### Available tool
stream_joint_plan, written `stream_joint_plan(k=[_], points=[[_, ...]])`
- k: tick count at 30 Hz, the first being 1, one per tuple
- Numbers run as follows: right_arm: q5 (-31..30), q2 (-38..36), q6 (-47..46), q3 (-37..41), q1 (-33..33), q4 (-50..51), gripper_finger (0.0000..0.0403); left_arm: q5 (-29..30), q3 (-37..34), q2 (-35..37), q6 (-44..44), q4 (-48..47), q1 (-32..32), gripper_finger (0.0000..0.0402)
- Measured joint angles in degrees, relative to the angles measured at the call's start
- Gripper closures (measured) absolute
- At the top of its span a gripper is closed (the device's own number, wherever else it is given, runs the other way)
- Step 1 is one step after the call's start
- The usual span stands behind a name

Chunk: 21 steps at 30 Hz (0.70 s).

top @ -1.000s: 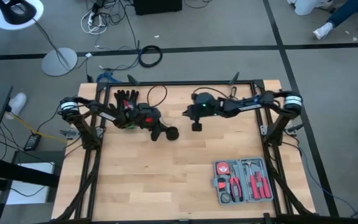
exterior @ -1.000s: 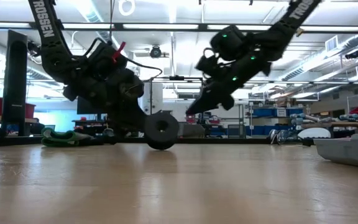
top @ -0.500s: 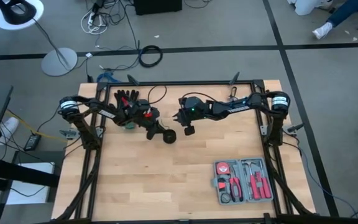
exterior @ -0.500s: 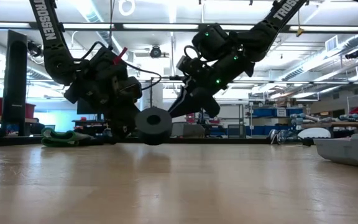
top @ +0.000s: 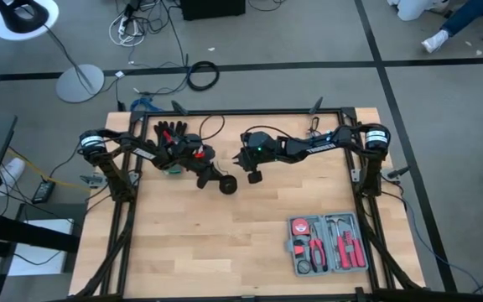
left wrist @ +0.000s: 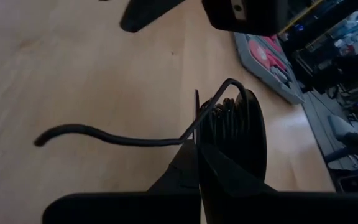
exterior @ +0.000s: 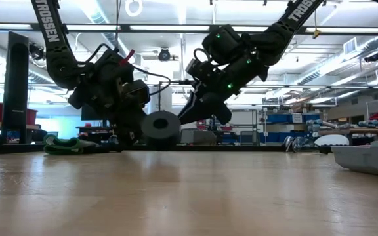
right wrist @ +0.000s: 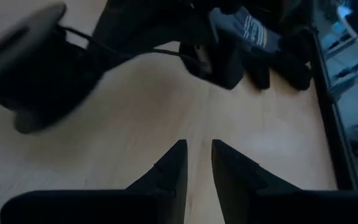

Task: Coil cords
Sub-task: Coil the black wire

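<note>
The cord is a thin black wire (left wrist: 104, 138) wound on a small round black spool (top: 228, 184). The spool hangs just above the table, left of centre, with my left gripper (top: 216, 178) shut on it. A short free end of the wire sticks out beside it. In the left wrist view the spool (left wrist: 238, 134) stands edge-on past the fingers. My right gripper (top: 252, 174) hovers just right of the spool, open, with nothing between its fingers (right wrist: 179, 163). A black-and-green glove (top: 171, 134) lies under the left arm. My left gripper pinches the spool's near rim between its two shut fingers (left wrist: 188, 168). They slant down from the table's left. The spool (exterior: 161, 128) hangs clear of the table, and the wire's end hangs free.
A grey open tool case (top: 329, 243) with red-handled tools lies at the near right. The black table frame (top: 250, 111) runs along the far edge. Bare wood lies in front of both grippers.
My right gripper has moved toward the table's left and now stands close beside the spool, and it has rolled a little. My left gripper has swung slightly, and the spool has turned more edge-on and come up off the table.
</note>
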<state>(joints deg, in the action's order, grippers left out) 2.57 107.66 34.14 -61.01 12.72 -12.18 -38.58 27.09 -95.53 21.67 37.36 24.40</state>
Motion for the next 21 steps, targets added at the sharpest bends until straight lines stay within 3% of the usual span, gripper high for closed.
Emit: stream_joint_plan(k=[7, 21], points=[[-0.2, 0.0, 6.2, 0.0, -1.3, -3.6, 0.0332, -6.2, 0.0, 0.0, -0.7, 0.0, 0.0, 0.0401], [0.5, 0.1, 19.3, 0.0, -4.2, -7.8, 0.0331, -11.2, 0.0, 0.0, 0.0, -0.1, 0.0, 0.0401]])
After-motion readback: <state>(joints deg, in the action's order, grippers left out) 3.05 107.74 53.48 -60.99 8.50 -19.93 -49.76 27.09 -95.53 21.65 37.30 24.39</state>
